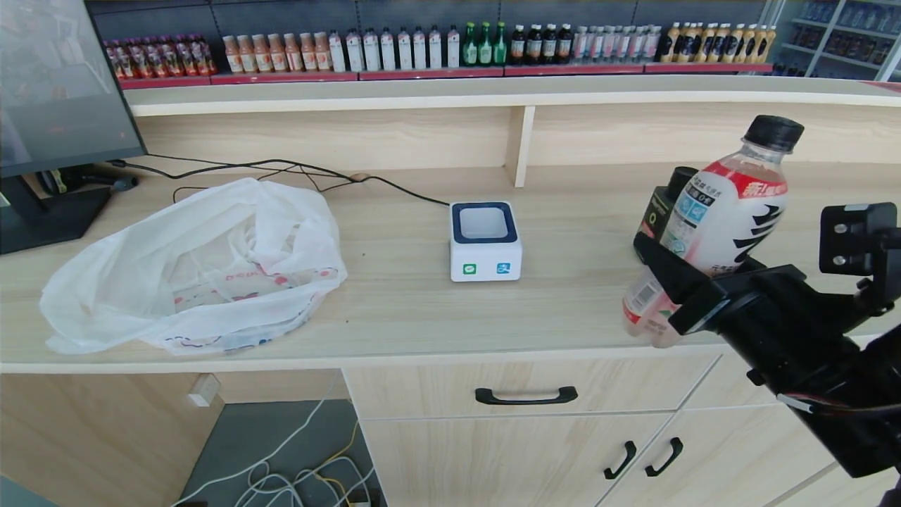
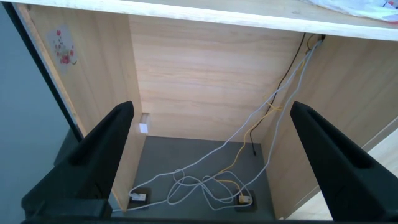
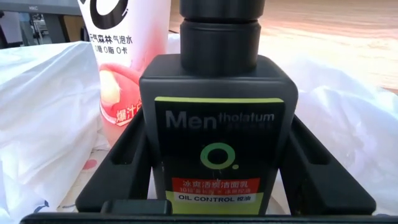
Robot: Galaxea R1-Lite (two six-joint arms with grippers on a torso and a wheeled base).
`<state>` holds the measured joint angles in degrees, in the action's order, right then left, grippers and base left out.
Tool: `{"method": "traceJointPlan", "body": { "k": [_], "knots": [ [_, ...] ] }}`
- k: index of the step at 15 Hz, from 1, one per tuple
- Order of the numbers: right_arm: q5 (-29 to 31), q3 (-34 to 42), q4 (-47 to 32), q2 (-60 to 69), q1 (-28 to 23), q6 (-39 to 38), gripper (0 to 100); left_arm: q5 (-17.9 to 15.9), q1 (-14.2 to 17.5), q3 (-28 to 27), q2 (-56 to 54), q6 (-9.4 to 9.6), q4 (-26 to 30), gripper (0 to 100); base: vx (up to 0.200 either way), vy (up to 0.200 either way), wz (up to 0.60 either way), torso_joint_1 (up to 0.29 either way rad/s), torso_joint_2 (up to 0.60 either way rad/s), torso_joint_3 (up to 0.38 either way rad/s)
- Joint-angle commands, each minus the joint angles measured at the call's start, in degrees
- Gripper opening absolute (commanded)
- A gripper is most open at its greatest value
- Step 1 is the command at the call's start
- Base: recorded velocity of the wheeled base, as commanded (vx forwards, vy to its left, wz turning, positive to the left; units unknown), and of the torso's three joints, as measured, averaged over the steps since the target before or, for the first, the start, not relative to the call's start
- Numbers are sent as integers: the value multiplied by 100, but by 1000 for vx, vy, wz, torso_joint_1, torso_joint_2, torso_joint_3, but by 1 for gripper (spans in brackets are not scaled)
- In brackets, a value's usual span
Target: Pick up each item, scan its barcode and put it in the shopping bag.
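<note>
The right jaws were shut on the dark bottle (image 3: pixel 217 143), one jaw pressed to each side, near the bench's (image 1: pixel 394 310) right front edge. Whether it had left the surface could not be told. The drink bottle (image 1: pixel 718 218) stood just beside it, on the robot's side. The left jaws hung wide open and empty below the bench top, facing a recess with loose cables (image 2: pixel 205 180).

The task looked barely begun: nothing scanned so far as could be judged, no item made out in the bag (image 1: pixel 204 267), and both bottles were left to scan and bag.

Mid-bench sat the white scanner (image 1: pixel 486 241), window upward, well apart from the bottles. The bag lay open and crumpled at the left. The pale wood bench had drawers (image 1: pixel 524 396) beneath it. A monitor (image 1: pixel 56 77) stood at the far left, and shop shelves of drinks (image 1: pixel 422 49) lined the back.
</note>
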<state>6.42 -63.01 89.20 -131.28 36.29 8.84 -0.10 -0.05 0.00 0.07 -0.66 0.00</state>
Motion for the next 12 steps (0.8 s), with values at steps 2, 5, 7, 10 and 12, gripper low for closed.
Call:
{"method": "traceJointPlan", "body": {
  "k": [2,5,7,10,12],
  "knots": [
    [-1,-27,-8,-56,1,-5,0,1,-4,0,1,4,0,100,0,0,0,0,0,0],
    [-27,-9,-17,-56,1,13,0,1,-4,0,1,-4,0,100,0,0,0,0,0,0],
    [-27,-27,-17,-64,10,13,0,1,-4,0,1,-4,0,100,0,0,0,0,0,0],
    [-45,-80,1,-56,62,-40,100,10,-4,0,1,-13,0,100,0,0,0,0,0,0],
    [-18,-27,1,-38,212,-163,100,1,-4,0,1,-13,0,100,0,0,0,0,0,0]
  ]
}}
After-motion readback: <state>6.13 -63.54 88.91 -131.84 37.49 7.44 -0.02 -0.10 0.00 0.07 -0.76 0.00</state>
